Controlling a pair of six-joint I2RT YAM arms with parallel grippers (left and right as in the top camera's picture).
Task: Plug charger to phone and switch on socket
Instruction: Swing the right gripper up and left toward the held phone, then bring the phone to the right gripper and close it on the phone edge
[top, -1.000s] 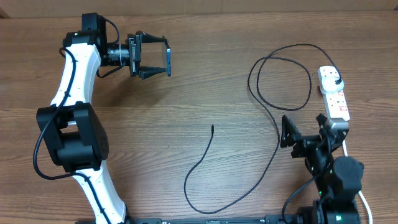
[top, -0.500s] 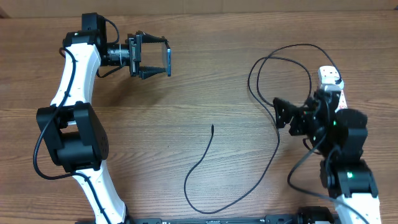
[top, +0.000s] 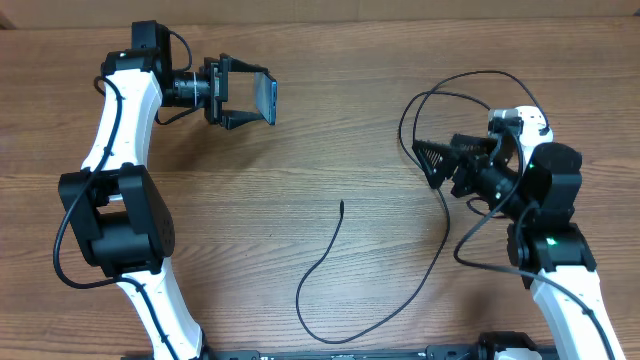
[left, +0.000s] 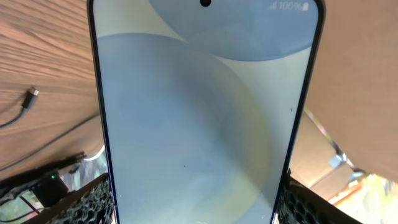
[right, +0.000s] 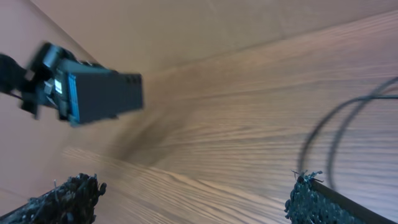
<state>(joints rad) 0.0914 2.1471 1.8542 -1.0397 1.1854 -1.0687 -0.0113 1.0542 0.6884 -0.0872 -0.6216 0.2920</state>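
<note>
My left gripper is shut on the phone and holds it above the table at the far left. The phone's light-blue screen fills the left wrist view, between the fingers. The black charger cable lies on the table, its connector tip near the middle; the tip also shows in the left wrist view. The cable loops at the far right. My right gripper is open and empty over that loop. The white socket is mostly hidden behind the right arm.
The right wrist view shows the open fingers over bare wood, the left gripper with the phone far off, and a stretch of cable on the right. The wooden table reaches all edges but the far one.
My right arm has risen from the near right and swung up and left over the socket toward the cable loop. The left gripper has turned the phone slightly, less edge-on from above.
</note>
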